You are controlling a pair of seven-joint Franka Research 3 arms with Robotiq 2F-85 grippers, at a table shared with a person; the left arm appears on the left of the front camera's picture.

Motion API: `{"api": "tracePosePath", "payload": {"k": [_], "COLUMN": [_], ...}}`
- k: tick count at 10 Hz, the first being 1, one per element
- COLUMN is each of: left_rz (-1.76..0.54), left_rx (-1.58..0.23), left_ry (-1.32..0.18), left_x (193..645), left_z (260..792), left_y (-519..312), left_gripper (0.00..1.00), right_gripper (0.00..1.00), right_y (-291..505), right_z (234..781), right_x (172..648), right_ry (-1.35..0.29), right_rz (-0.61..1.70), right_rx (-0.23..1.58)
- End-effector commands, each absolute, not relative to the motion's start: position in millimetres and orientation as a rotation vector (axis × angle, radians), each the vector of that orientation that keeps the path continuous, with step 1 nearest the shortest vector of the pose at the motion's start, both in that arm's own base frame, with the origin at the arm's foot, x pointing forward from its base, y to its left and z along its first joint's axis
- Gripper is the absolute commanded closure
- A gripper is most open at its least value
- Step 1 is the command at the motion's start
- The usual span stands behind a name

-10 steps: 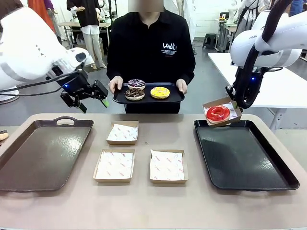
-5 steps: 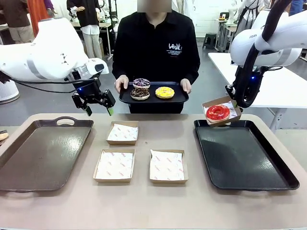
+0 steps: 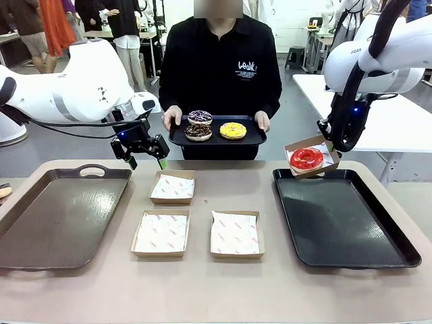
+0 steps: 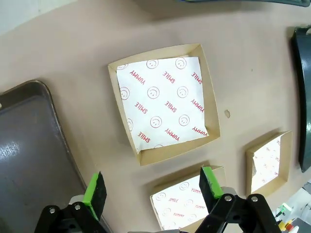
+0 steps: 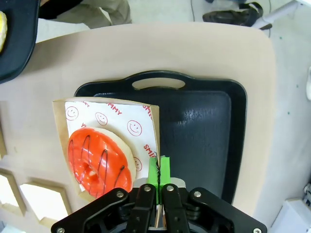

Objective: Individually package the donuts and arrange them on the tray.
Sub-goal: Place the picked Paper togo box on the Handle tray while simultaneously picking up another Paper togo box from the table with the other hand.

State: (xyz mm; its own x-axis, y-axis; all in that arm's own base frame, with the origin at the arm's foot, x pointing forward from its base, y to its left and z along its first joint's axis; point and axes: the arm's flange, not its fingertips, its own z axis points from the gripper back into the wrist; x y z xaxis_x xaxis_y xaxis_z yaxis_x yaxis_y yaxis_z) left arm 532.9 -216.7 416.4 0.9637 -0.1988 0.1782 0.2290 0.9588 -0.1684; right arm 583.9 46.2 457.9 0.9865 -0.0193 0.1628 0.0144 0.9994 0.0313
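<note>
A long tan table [image 3: 202, 290] fills the lower half of the front view, and a person [image 3: 223, 67] in black stands behind it at top centre. Two big trays lie on the table: a brown tray [image 3: 61, 216] at lower left and a black tray [image 3: 344, 216] at lower right. The person holds a smaller serving tray [image 3: 251, 140] in both hands at waist height. Between the big trays sit three open paper boxes lined with printed paper: one box [image 3: 172, 200] at centre left, and closer to the camera a second box [image 3: 159, 254] and a third box [image 3: 236, 256] side by side. My left claw [image 3: 147, 163] hangs spread wide and holding nothing, above the table just left of the first box and below the serving tray. My right claw [image 5: 159, 171] is pressed together on one wall of a fourth box [image 3: 309, 142], which tilts at the upper left corner of the black tray. The red donut [image 3: 306, 158] lies inside that box. On the serving tray, the purple donut [image 3: 200, 117] rests on the chocolate donut [image 3: 198, 131], with the yellow donut [image 3: 233, 130] just to their right.
</note>
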Motion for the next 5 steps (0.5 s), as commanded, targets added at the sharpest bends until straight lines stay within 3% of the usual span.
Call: {"api": "tracePosePath", "payload": {"k": [1,5], "left_rz": [-0.217,-0.217], "left_rx": [-0.186,-0.186], "left_ry": [-0.154,-0.154], "left_x": [530.5,530.5], "left_z": [421.6,421.6], "left_y": [-214.2,-214.2], "left_gripper": [0.00,0.00], "right_gripper": [0.99,0.99], "right_y": [47.1,47.1], "right_z": [459.5,459.5], "right_x": [584.8,584.8], "right_ry": [-0.166,-0.166], "right_rz": [-0.016,-0.016], "right_rx": [0.024,0.024]}}
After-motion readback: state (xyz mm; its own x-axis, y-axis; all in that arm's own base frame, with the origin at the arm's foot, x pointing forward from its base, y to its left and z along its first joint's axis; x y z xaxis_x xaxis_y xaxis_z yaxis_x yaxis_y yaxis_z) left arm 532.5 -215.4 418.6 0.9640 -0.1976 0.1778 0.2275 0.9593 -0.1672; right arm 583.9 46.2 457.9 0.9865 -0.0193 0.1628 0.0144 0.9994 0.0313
